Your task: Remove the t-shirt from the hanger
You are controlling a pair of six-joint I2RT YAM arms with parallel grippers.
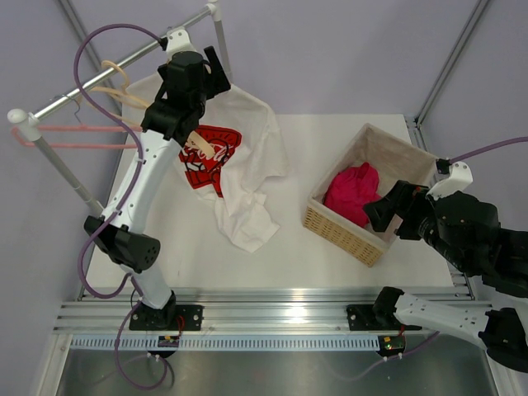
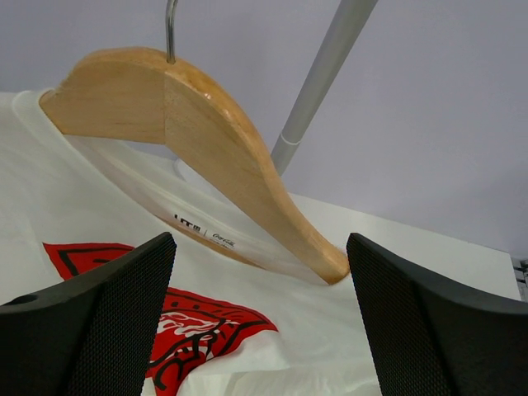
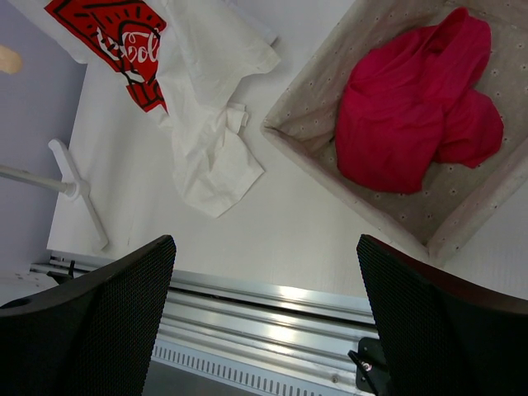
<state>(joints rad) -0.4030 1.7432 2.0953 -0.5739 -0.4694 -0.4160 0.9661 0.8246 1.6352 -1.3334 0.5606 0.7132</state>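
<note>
The white t-shirt [image 1: 252,153] with the red Coca-Cola logo hangs from the rack and spills onto the table. In the left wrist view the wooden hanger [image 2: 206,136] hangs by its metal hook [image 2: 169,29]. Its near arm lies bare on top of the t-shirt [image 2: 313,330], and its far arm shows through the collar. The hanger's end [image 1: 195,142] shows below my left gripper [image 1: 206,78]. That gripper [image 2: 260,330] is open and empty, just in front of the hanger. My right gripper [image 1: 388,216] is open and empty near the basket, above the table. It also sees the t-shirt [image 3: 206,140].
A wicker basket [image 1: 330,221] holding a red cloth [image 1: 351,194] stands at the right, seen too in the right wrist view [image 3: 297,132]. The rack's rail [image 1: 124,59] carries a thin pink hanger [image 1: 74,136]. A rack pole [image 2: 322,74] rises behind the wooden hanger.
</note>
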